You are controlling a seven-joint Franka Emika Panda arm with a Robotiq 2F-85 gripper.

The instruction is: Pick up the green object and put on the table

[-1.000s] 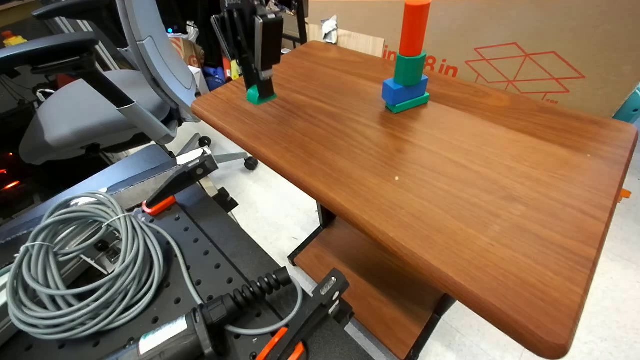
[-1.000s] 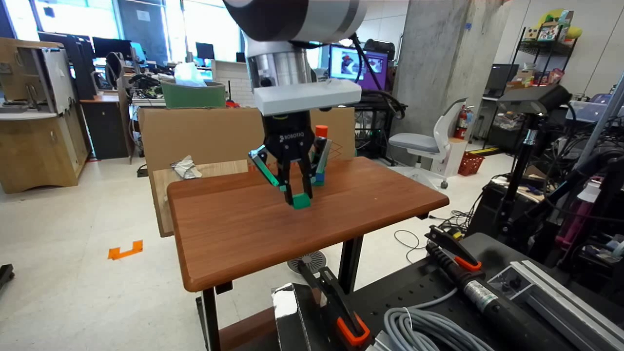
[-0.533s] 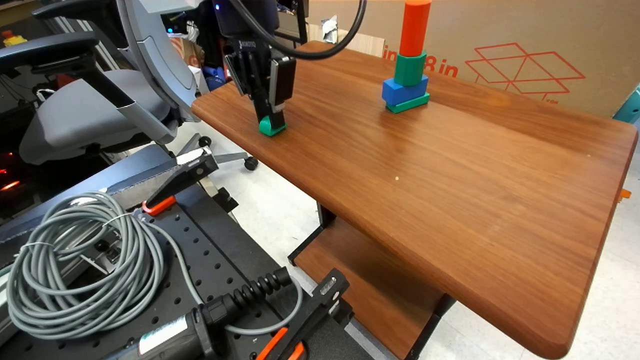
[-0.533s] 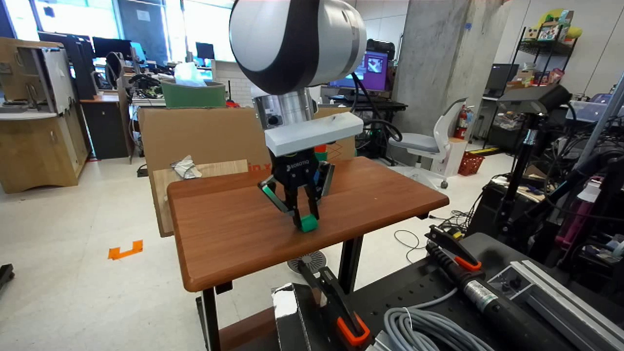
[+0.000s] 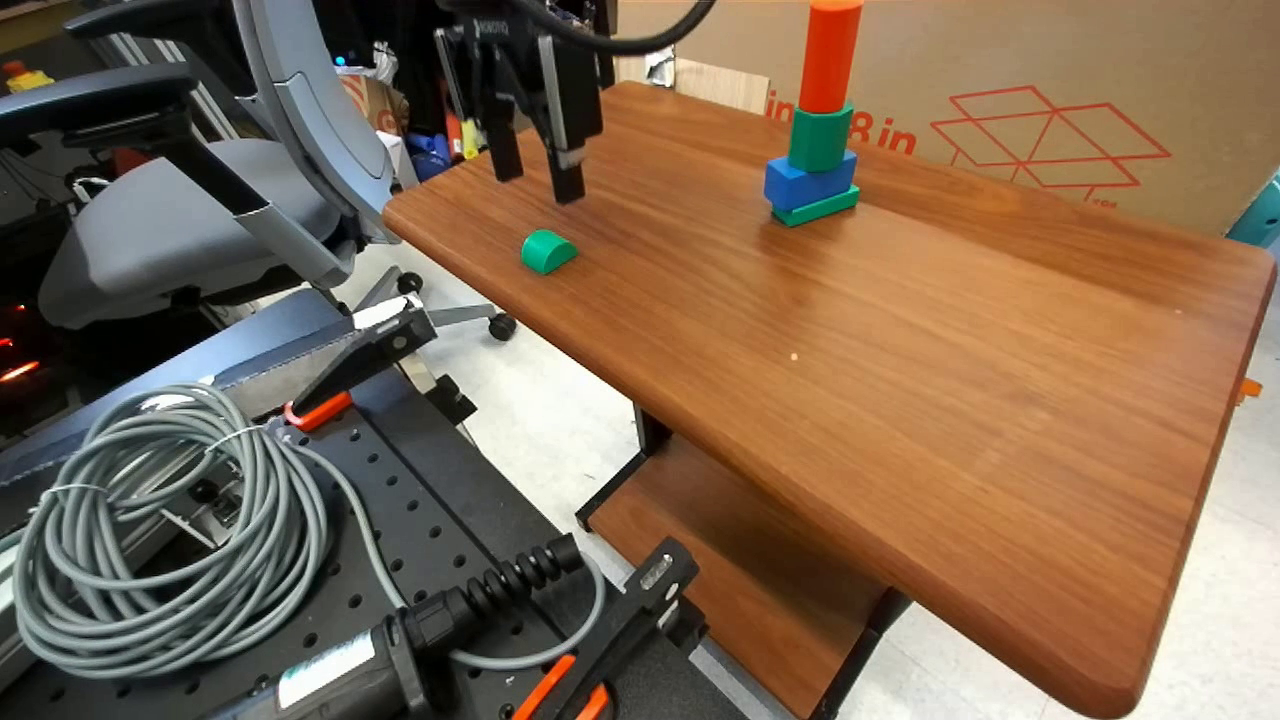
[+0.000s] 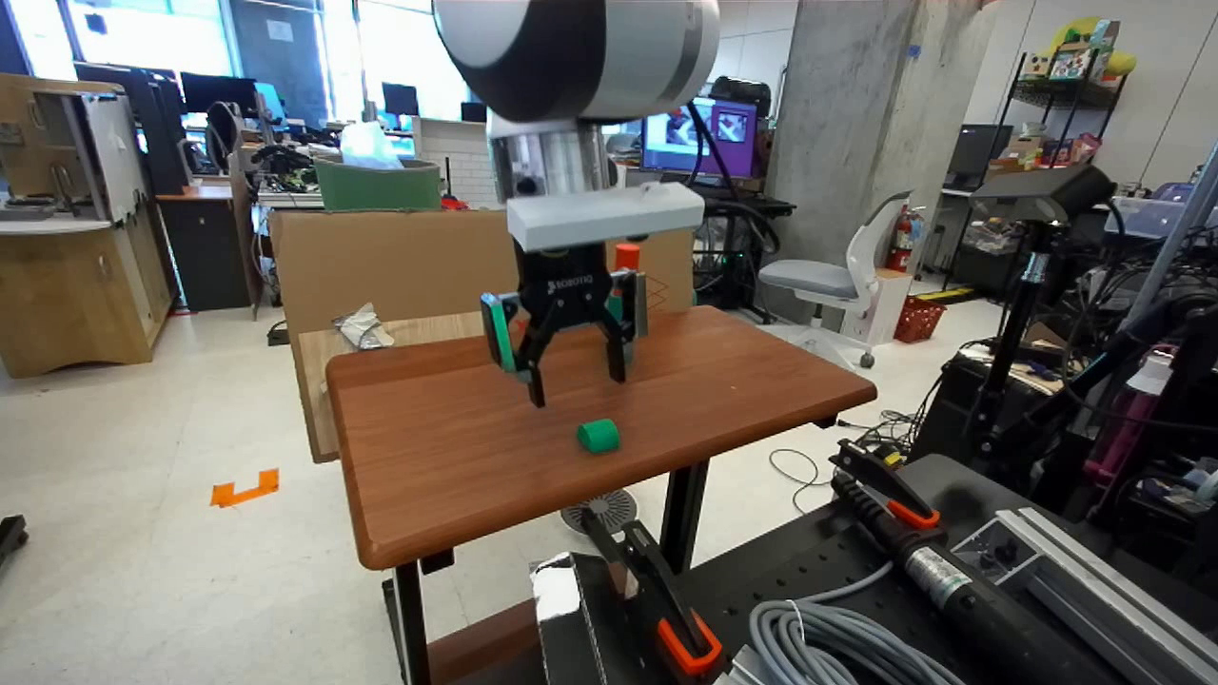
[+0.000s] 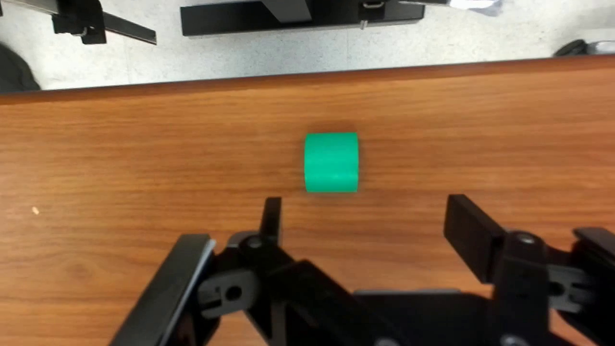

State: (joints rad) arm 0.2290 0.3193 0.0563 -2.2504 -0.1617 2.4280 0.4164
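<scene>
- In both exterior views the green half-round block [image 6: 599, 436] lies on the wood-grain counter [image 6: 457, 447], close to one long edge, its curved side up.
- In an exterior view the block [image 5: 548, 252] shows me an arched end and a rounded top, smooth and saturated green against the reddish-brown wood.
- From my wrist view I look down on the block [image 7: 331, 162]: nearly square in outline, plain teal green, with a faint paler band across it and a soft shadow on the wood around it.
- My pincer [image 6: 578, 388] hovers above the counter with its black fingers spread wide, holding nothing; they are apart from the block.
- In my wrist view the block sits past the fingertips, between them and the counter's edge.
- The block tower [image 5: 822, 135] stands upright on the same counter, well apart from the green half-round block: a red column [image 5: 831, 58] on a green cylinder [image 5: 820, 140], then a blue block [image 5: 808, 182], then a flat green slab [image 5: 818, 207] at the foot.
- A tan cardboard sheet [image 5: 1060, 60] printed in red stands behind the tower.
- Grey coiled cable [image 5: 298, 540] lies on the black perforated bench [image 5: 445, 470].
</scene>
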